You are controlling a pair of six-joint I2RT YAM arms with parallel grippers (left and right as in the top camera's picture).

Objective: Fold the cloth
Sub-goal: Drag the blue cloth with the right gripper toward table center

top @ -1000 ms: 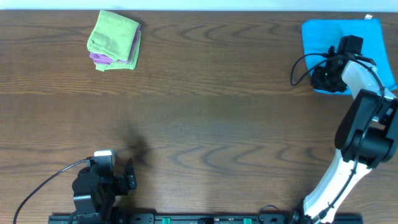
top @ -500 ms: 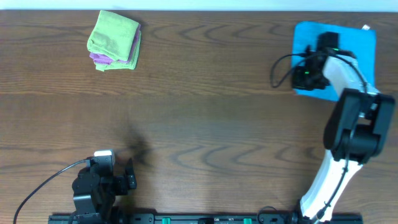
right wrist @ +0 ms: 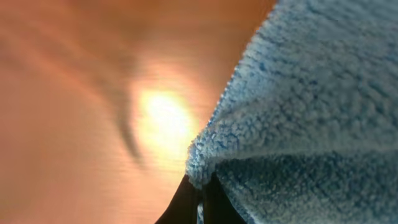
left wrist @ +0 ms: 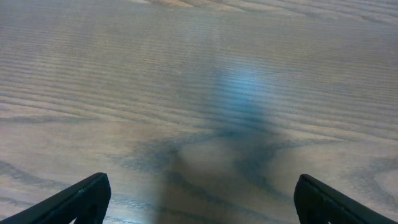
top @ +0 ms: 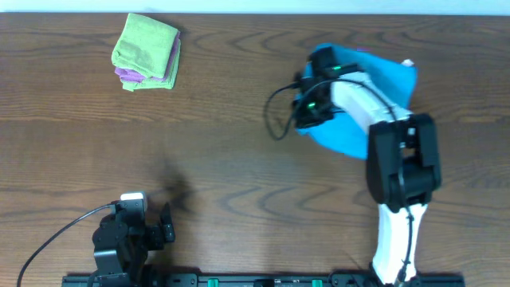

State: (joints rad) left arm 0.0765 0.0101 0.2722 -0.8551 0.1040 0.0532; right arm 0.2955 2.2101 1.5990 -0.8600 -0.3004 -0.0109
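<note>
Right gripper [right wrist: 199,200] pinched tight on an edge of the blue cloth [top: 393,80]. Cloth lies mostly flat, right of centre on the table [top: 239,167]. Left gripper [left wrist: 200,200] spread wide, empty, low over bare wood.

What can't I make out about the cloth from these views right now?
- Overhead: the right arm covers the middle of the cloth, hiding where the right gripper pinches it.
- Right wrist: the cloth runs off the frame edges; the table behind is blurred.
- Overhead: the purple cloth lies mostly under the green cloth.
</note>
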